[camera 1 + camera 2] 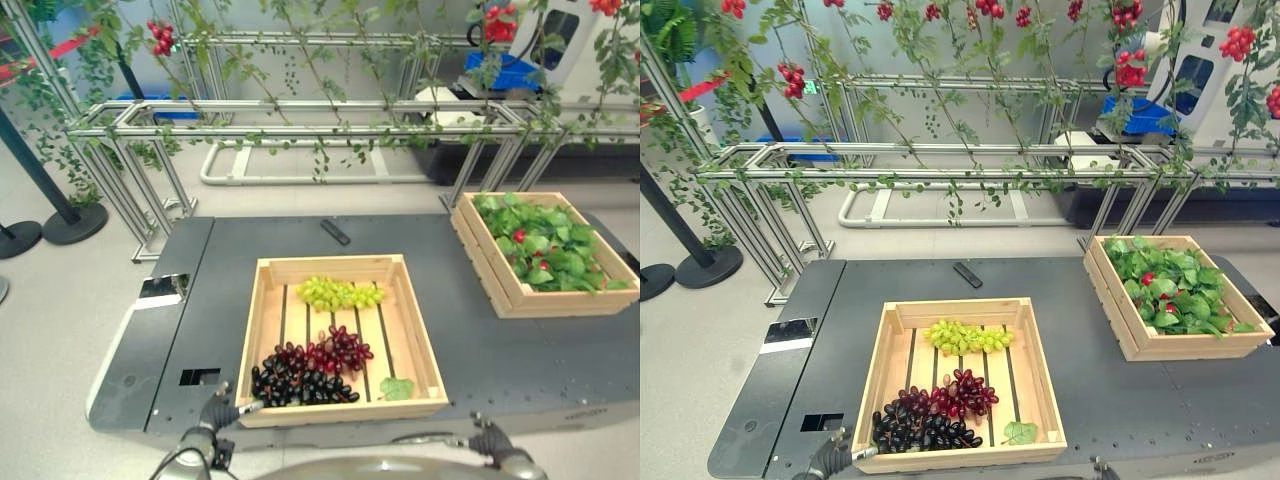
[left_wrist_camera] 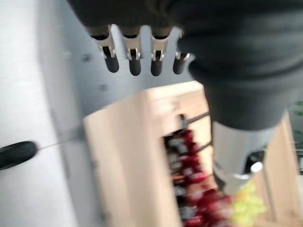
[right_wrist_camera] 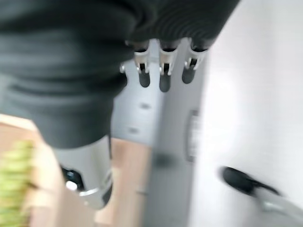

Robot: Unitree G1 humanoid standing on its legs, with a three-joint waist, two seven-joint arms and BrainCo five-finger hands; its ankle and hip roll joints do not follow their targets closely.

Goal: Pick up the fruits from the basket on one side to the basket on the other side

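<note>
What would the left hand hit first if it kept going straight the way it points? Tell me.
Probably the near wall of the wooden crate: the left hand sits open just outside its corner, the dark grapes lying just beyond.

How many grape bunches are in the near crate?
3: green bunch at the far end, red bunch mid-crate, black bunch in the near left corner. None look hidden.

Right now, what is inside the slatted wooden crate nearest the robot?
The slatted wooden crate holds a green grape bunch, a red grape bunch, a dark purple grape bunch and one loose green leaf. Anything beneath the bunches is covered.
</note>
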